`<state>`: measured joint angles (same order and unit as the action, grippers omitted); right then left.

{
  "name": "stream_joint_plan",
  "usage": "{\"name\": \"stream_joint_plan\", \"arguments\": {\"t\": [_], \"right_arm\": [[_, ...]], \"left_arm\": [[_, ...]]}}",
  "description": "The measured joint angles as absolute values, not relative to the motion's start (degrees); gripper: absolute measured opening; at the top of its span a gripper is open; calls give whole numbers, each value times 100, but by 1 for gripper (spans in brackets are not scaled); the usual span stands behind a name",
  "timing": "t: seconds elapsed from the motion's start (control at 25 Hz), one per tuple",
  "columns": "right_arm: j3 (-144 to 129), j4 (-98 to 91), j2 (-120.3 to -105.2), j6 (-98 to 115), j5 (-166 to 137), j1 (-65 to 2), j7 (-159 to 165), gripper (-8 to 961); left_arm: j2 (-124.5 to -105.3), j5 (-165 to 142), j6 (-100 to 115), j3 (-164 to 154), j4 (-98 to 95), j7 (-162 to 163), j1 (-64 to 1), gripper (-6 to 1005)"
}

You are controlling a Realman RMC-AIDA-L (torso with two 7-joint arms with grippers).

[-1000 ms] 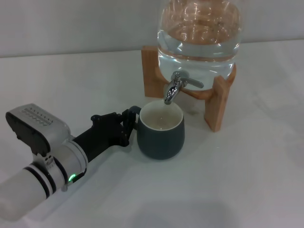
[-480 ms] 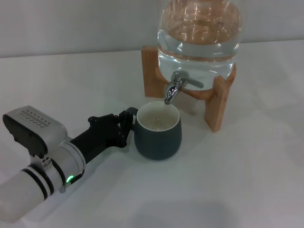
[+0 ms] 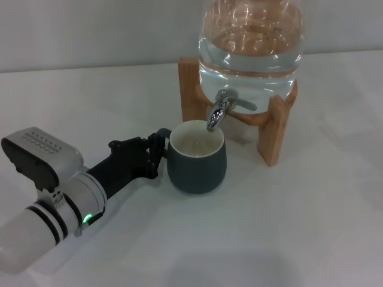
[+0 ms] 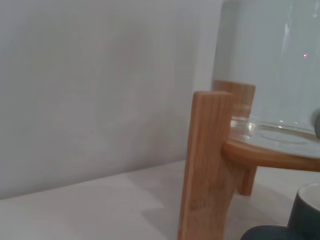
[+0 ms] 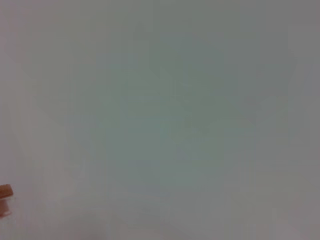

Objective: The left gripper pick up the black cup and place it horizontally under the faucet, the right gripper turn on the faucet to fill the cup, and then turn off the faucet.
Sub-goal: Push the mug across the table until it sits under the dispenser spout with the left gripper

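Observation:
The black cup (image 3: 196,160) stands upright on the white table, cream inside showing, its opening right below the spout of the chrome faucet (image 3: 218,113). The faucet is fitted to a large clear water jar (image 3: 251,48). My left gripper (image 3: 157,150), black fingers on a white arm with a green light, is shut on the cup's small handle at the cup's left side. In the left wrist view the cup's rim (image 4: 307,207) shows at a corner, beside the jar (image 4: 270,65). The right gripper is out of view.
The jar rests on a wooden stand (image 3: 272,134) at the back right; one stand leg (image 4: 205,165) is close in the left wrist view. The white table (image 3: 287,227) stretches around it. A grey wall runs behind. The right wrist view is a blank surface.
My left gripper and the cup have shifted together a little to the left and away from me, keeping the cup under the spout.

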<state>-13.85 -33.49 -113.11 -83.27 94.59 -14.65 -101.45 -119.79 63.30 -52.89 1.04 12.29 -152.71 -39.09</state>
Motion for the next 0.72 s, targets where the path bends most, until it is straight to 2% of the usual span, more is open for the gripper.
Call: {"name": "stream_joint_plan", "arguments": {"t": [0.72], "right_arm": [[-1382, -3349, -11301, -8323, 9438, -1483, -10151, 843]], "left_arm": [[-11988, 6301, -5152, 153, 1275, -15274, -4055, 98]]}}
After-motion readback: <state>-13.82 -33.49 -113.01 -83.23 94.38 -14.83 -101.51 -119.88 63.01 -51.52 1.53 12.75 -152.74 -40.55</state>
